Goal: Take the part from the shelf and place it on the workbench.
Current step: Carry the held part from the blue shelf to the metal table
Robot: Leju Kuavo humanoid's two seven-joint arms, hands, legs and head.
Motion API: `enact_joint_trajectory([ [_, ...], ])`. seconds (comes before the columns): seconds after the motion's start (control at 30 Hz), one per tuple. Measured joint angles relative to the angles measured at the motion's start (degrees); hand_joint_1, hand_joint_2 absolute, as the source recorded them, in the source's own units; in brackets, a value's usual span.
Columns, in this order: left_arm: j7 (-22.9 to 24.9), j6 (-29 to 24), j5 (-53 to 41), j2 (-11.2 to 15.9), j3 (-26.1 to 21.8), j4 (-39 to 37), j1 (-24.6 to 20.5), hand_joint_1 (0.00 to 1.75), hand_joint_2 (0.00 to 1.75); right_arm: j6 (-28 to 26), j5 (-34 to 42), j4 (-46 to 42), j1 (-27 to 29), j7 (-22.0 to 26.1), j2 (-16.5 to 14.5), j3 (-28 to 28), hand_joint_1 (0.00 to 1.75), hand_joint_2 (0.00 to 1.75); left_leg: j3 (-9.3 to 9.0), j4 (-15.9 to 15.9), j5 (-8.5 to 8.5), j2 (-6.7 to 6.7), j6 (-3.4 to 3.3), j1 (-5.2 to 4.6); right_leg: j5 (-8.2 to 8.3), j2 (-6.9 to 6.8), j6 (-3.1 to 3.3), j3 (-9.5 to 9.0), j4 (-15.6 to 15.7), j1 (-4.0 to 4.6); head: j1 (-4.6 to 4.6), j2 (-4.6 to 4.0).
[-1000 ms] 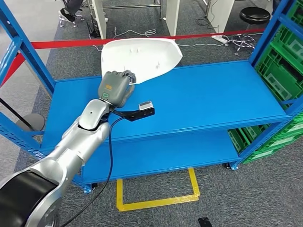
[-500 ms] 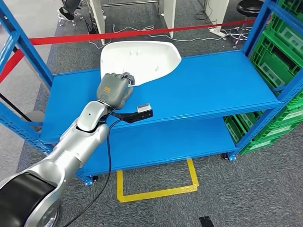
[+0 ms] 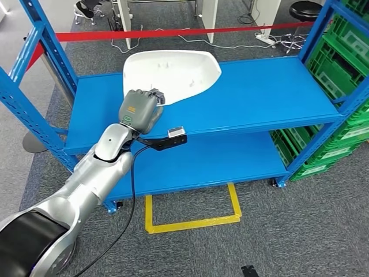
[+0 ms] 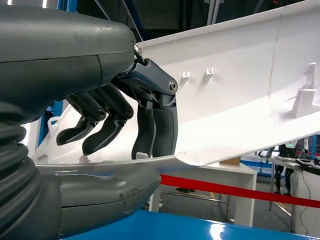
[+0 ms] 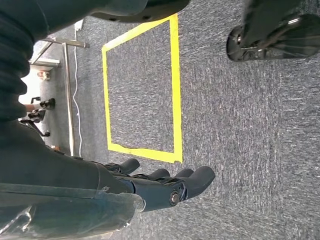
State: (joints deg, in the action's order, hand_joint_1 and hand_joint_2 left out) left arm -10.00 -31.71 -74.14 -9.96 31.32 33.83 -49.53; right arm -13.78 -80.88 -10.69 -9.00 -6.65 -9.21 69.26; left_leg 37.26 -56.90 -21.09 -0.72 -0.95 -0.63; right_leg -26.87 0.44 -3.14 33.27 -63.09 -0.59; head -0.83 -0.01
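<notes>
The part (image 3: 174, 72) is a large white moulded shell with a pointed right end, held over the back left of the blue shelf's top deck (image 3: 261, 98). My left hand (image 3: 139, 108) grips its near edge. In the left wrist view the dark fingers (image 4: 158, 125) curl over the inner face of the part (image 4: 241, 100), and the thumb (image 4: 105, 187) lies under its rim. My right hand (image 5: 151, 185) hangs over grey carpet with its fingers stretched out and nothing in them.
Green crates (image 3: 348, 63) are stacked in the rack to the right. A blue upright (image 3: 39, 34) stands at the left. Red barrier tape (image 3: 174, 32) runs behind the shelf. A yellow taped square (image 3: 194, 219) marks the carpet in front, and a black stool (image 3: 307, 10) stands far right.
The whole picture has shifted, so the camera has moved: the shelf now sits higher and more of its left upright shows. My left hand still holds the part the same way.
</notes>
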Motion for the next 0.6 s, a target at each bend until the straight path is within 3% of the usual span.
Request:
enact_joint_trajectory([
  [0.07,0.2,0.0,0.3,0.0,0.3,0.2,-0.1,1.75,1.75,0.0,0.0,0.0,-0.1,0.1,0.0,0.0,0.00,1.75,0.50,0.0,0.93,0.04,0.57,-0.09,-0.88,0.07,0.43,-2.56,4.4,0.24,0.04,0.00],
  [0.13,0.2,0.0,0.6,0.2,0.7,0.3,-0.2,1.75,1.75,0.0,-0.1,0.0,0.0,0.1,0.0,0.1,0.00,1.75,0.83,0.1,1.68,0.06,1.21,-0.08,-0.26,0.04,1.08,-2.16,4.8,0.23,0.01,-0.01],
  [0.17,0.3,0.0,0.7,0.3,1.0,0.3,-0.2,1.75,1.75,0.0,-0.2,0.0,0.0,0.1,0.0,0.1,0.00,1.75,1.17,-0.2,1.14,0.07,1.60,-0.06,0.23,-0.03,1.50,-1.72,4.8,0.13,0.04,-0.01],
  [0.23,0.3,0.0,1.0,0.5,1.2,0.3,-0.3,1.75,1.75,0.0,-0.3,0.0,-0.1,0.1,0.0,0.2,0.00,1.75,2.54,-3.7,-2.90,0.08,2.37,0.09,1.48,-0.18,2.20,-0.49,4.9,-0.14,0.30,-0.01],
  [0.3,0.3,0.1,1.2,0.7,1.4,0.3,-0.3,1.75,1.75,0.0,-0.4,0.0,-0.2,0.2,0.0,0.2,0.00,1.75,4.52,-11.0,-8.33,0.10,2.96,0.37,2.75,-0.22,2.42,1.12,4.9,-0.16,0.52,-0.01],
  [0.33,0.3,0.1,1.3,0.8,1.4,0.3,-0.3,1.75,1.75,0.0,-0.4,0.0,-0.2,0.2,0.0,0.2,0.00,1.75,5.13,-14.3,-9.68,0.10,3.13,0.47,3.39,-0.24,2.41,1.95,4.9,-0.16,0.51,-0.01],
  [0.37,0.3,0.1,1.4,0.9,1.5,0.3,-0.3,1.75,1.75,0.0,-0.5,0.0,-0.2,0.2,0.0,0.2,0.00,1.75,5.09,-16.2,-9.73,0.10,3.21,0.55,4.03,-0.28,2.36,2.78,4.8,-0.17,0.52,-0.01],
  [0.4,0.3,0.1,1.4,0.9,1.6,0.3,-0.3,1.75,1.75,0.0,-0.5,0.0,-0.2,0.2,0.0,0.3,0.00,1.75,4.17,-16.3,-8.66,0.10,3.21,0.60,4.66,-0.31,2.29,3.57,4.8,-0.19,0.52,-0.01],
  [0.47,0.3,0.1,1.4,1.0,1.7,0.5,-0.4,1.75,1.75,0.0,-0.5,0.0,-0.2,0.2,0.0,0.3,0.00,1.75,-0.46,-11.2,-6.08,0.11,3.01,0.62,5.85,-0.33,1.94,4.97,4.8,-0.25,0.52,-0.01],
  [0.53,0.3,0.1,1.4,1.0,1.9,0.8,-0.6,1.75,1.75,0.0,-0.5,0.0,-0.2,0.2,0.0,0.3,0.00,1.75,-5.87,-3.5,-6.27,0.06,2.47,0.50,7.00,-0.36,1.34,5.98,4.8,-0.20,0.49,-0.01],
  [0.6,0.3,0.1,1.4,1.0,2.1,1.0,-0.8,1.75,1.75,-0.1,-0.5,0.0,-0.2,0.2,0.0,0.3,0.00,1.75,-7.67,0.3,-7.00,0.00,1.73,0.23,8.36,-0.41,0.66,6.44,5.4,-0.22,0.45,-0.01],
])
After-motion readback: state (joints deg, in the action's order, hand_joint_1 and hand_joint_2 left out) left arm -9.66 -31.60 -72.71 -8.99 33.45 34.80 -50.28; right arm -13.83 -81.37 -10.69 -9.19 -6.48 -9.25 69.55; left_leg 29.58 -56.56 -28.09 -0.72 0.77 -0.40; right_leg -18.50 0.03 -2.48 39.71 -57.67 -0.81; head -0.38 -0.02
